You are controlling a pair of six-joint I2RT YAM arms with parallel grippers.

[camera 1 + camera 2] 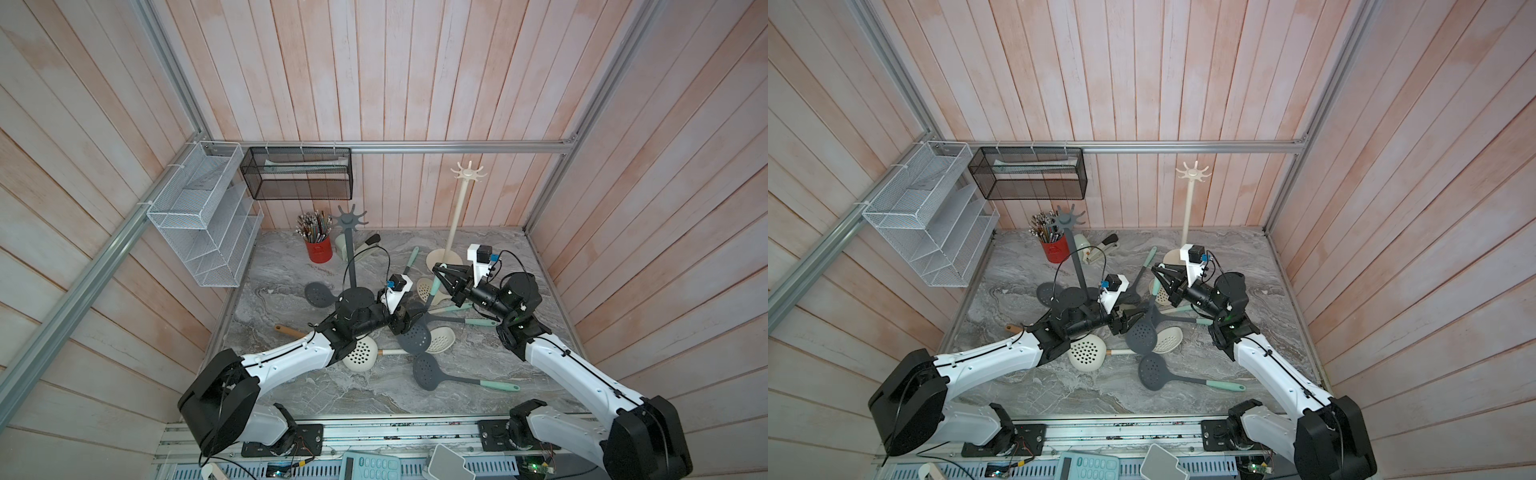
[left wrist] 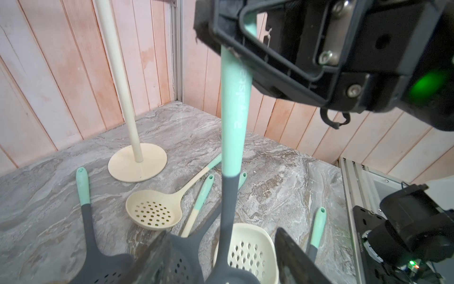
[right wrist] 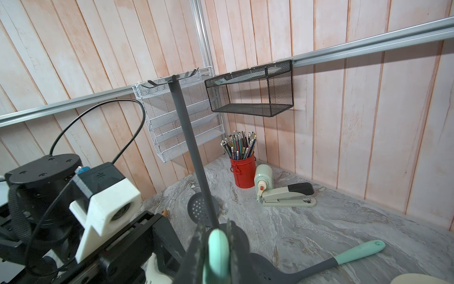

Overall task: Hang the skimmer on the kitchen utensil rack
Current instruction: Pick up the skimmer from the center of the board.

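Left arm [image 1: 291, 357] stretched low from the near-left corner to mid tabletop, left claw [image 1: 402, 323] jaws apart, right arm [image 1: 557, 357] bent up from the near-right corner, right claw [image 1: 437, 269] raised, pinched tight on the skimmer [image 2: 233, 110] handle

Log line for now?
right gripper: shut on skimmer handle | left gripper: open astride its neck | grey rack, cream rack: bare

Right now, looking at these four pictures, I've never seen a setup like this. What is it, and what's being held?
Two robot arms with two-fingered grippers work over a marble table. Two pictures look down from overhead; two come from wrist cameras. Several skimmers lie on the table, with a grey rack, a cream rack, a red pencil cup and a stapler. The right gripper is shut on the mint handle of a grey skimmer; the left gripper is open, fingers either side of its neck.
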